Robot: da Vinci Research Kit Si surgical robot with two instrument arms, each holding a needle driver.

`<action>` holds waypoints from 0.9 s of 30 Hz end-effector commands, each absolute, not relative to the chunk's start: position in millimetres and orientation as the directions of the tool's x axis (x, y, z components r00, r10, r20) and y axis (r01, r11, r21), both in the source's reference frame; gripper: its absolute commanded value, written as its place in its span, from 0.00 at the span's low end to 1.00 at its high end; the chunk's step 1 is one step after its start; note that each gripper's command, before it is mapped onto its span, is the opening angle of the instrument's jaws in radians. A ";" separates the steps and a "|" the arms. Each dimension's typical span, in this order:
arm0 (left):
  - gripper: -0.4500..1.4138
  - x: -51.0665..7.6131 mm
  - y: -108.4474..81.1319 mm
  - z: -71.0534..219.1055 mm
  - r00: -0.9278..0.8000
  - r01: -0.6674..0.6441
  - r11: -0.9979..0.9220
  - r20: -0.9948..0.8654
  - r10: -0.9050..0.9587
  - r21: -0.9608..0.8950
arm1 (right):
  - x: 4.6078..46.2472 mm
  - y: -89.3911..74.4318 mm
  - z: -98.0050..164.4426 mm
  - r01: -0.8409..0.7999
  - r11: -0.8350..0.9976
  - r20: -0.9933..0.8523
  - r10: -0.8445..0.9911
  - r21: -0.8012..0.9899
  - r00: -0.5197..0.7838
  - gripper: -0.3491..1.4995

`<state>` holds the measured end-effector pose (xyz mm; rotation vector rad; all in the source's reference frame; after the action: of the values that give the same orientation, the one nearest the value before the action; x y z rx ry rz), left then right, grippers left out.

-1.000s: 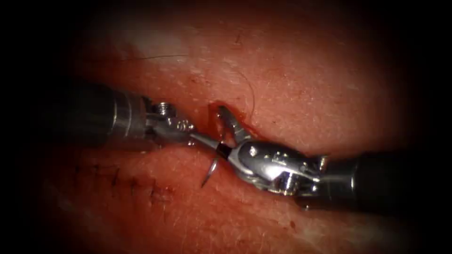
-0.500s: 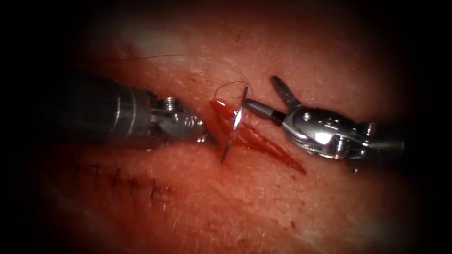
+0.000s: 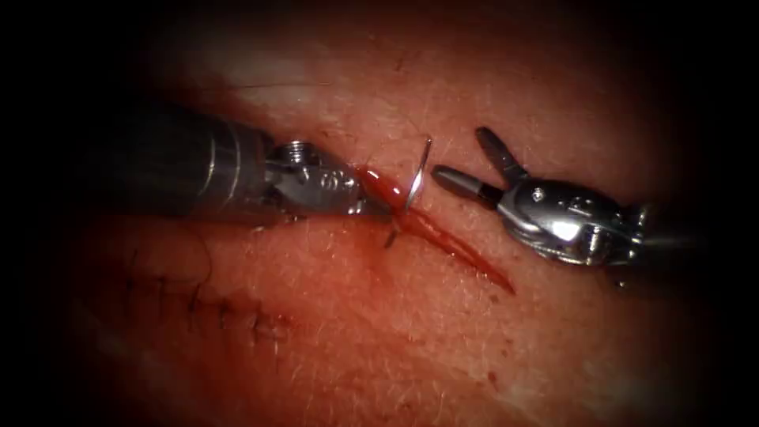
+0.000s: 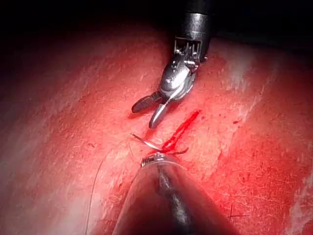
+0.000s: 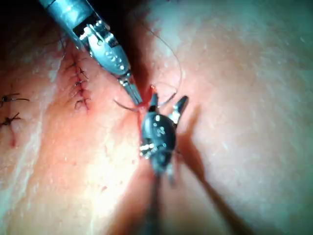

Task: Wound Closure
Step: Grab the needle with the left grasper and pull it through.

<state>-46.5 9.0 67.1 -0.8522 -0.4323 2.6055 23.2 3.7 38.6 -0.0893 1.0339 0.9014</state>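
— What do you have in your left tool (image 3: 371,207)?

— My left jaws are clamped on the needle (image 3: 415,183), gripping it around the middle of its curve, right at the upper end of the cut (image 3: 443,237). In the left wrist view the same grip shows just past my shaft, with the needle (image 4: 156,145) lying across the cut (image 4: 182,130).

— Is the needle in the tissue?

— It spans the cut. One end stands up above the tissue (image 3: 379,348) on the right side of the cut; the other end pokes out low on the left side. I cannot tell whether the part between is buried or merely lying over the opening.

— And your right tool?

— My right tool (image 3: 462,162) is on the right side of the cut, jaws spread wide, holding nothing, its lower tip just beside the needle's raised end without touching it. The right wrist view shows it (image 5: 166,104) the same way.

— The thread?

— The thread (image 3: 395,146) arcs faintly from the needle's raised end across the tissue. An older row of stitches (image 3: 213,304) sits well to the lower left.
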 end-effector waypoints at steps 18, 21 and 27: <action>0.25 -42.9 7.1 65.9 -0.457 0.144 -0.984 -0.889 0.030 -0.108 | 24.3 2.7 39.5 -0.673 0.658 -0.775 0.600 0.337 0.199 0.74; 0.30 -43.3 7.1 66.1 -0.408 0.141 -0.986 -0.913 0.025 -0.090 | 24.3 2.7 39.6 -0.671 0.660 -0.775 0.600 0.339 0.199 0.74; 0.33 -44.9 6.6 66.7 -0.356 0.190 -0.979 -0.934 -0.004 -0.068 | 24.2 2.6 39.8 -0.671 0.661 -0.776 0.598 0.337 0.199 0.74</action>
<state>-44.7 6.9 66.1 -1.8623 -0.2674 2.6742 23.7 3.3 39.3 -0.0849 1.0444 0.8887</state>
